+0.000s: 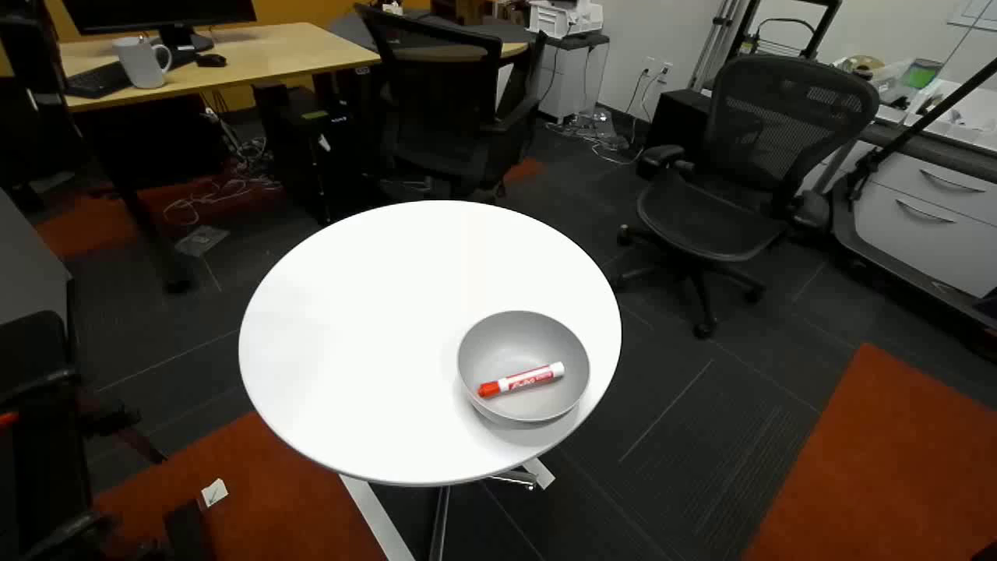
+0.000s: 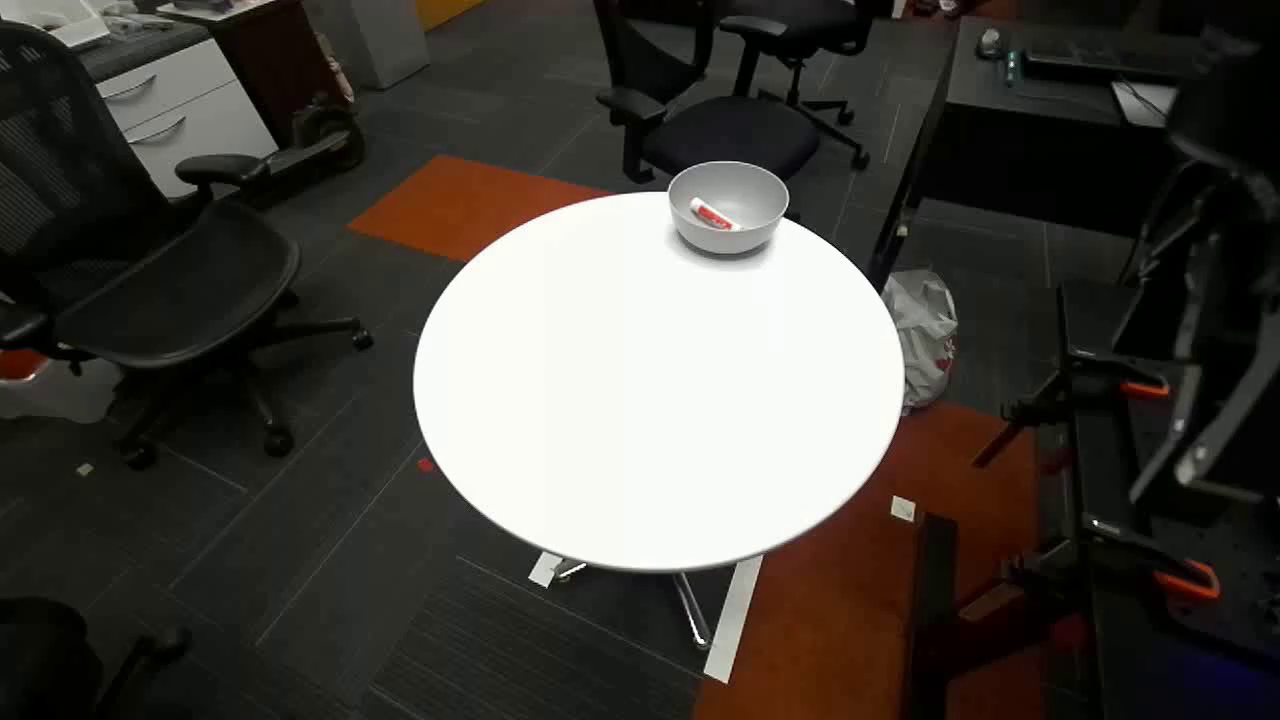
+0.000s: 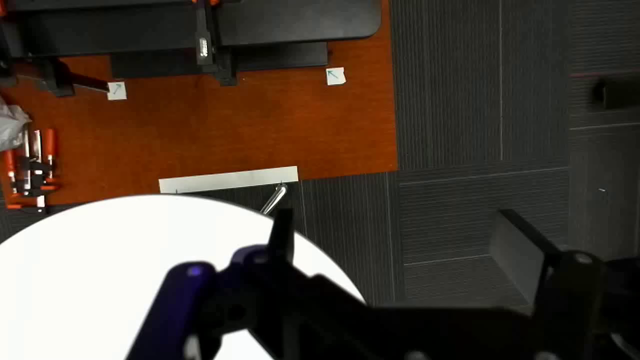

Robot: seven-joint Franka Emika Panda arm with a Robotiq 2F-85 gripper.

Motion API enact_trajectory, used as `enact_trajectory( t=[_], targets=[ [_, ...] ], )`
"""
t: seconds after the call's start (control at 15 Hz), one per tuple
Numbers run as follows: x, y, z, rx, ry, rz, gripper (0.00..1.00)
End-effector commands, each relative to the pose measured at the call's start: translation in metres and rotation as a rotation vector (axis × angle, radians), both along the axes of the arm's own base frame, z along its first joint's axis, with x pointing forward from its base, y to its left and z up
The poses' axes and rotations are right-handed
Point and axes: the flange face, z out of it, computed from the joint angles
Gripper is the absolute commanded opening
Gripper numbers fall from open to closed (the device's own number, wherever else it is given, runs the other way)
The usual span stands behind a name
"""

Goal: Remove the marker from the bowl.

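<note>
Red-capped marker (image 1: 520, 379) lying in grey bowl (image 1: 516, 333), near right on white tabletop (image 1: 362, 335) in exterior view; hand (image 3: 397, 230) spread wide

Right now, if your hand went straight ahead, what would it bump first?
Probably the dark carpet: in the wrist view it shows between the fingers of the open hand. Depth is unclear; one finger might clip the white table first.

A round white table (image 1: 374, 327) stands on dark grey carpet (image 1: 678, 436). In an exterior view, a light wood desk (image 1: 288, 51) is behind the table, with a yellow wall (image 1: 300, 11) farther back. A black mesh office chair (image 1: 740, 202) sits near the table, and white drawers (image 1: 927, 226) are farther from it. Orange carpet patches (image 1: 880, 460) lie on the floor near the table.
</note>
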Motion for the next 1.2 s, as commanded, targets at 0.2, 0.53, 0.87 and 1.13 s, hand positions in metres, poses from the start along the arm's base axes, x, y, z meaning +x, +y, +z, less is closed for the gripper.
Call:
enact_trajectory(
  t=[0.2,0.53,0.87,1.13],
  targets=[
    [0.0,0.0,0.0,-0.001,0.004,0.0,1.0],
    [0.004,-0.005,0.001,-0.002,-0.014,-0.01,1.0],
    [0.02,-0.039,0.01,-0.027,-0.064,-0.081,1.0],
    [0.024,-0.057,0.019,-0.035,-0.082,-0.117,1.0]
  ],
)
